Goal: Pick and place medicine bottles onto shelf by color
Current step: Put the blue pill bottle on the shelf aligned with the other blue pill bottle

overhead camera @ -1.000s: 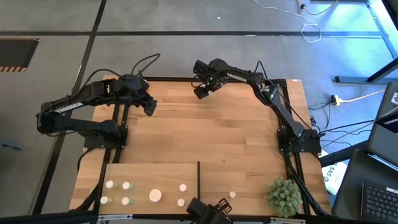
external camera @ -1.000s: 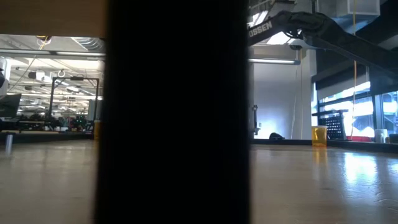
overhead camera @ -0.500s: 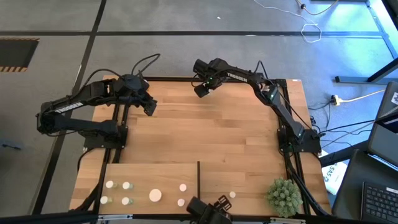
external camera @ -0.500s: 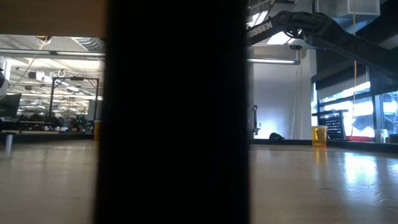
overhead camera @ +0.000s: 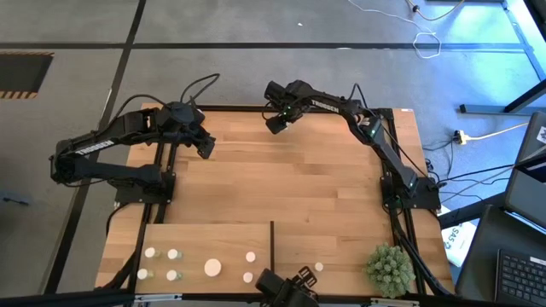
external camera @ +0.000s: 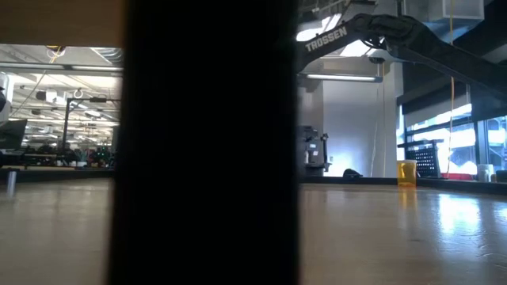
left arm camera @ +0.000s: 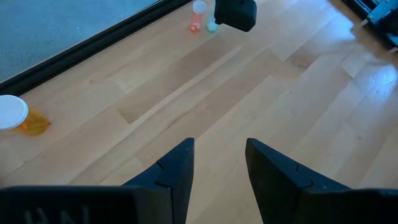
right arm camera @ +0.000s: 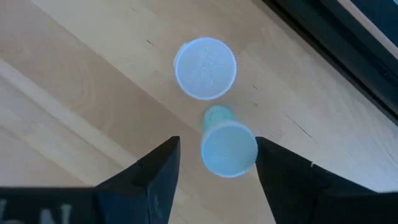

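Right claw point(right arm camera: 211, 177): open, fingers either side of a greenish bottle point(right arm camera: 227, 148) at the table's point(overhead camera: 290, 183) far edge | left claw point(left arm camera: 219, 165): parted, empty, above bare table | shelf point(overhead camera: 205, 239): near edge, seven bottles | white-capped bottle point(right arm camera: 204, 68) just beside the greenish one | orange bottle point(left arm camera: 18, 117) standing upright

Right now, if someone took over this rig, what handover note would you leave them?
Right gripper: open, fingers either side of a green bottle at the table's far edge; a second white-capped bottle stands just beyond.
Left gripper: open, empty, over bare table.
An orange bottle stands near the far edge.
Done: several bottles on the shelf.
Left: grasp the green one, then the rest.
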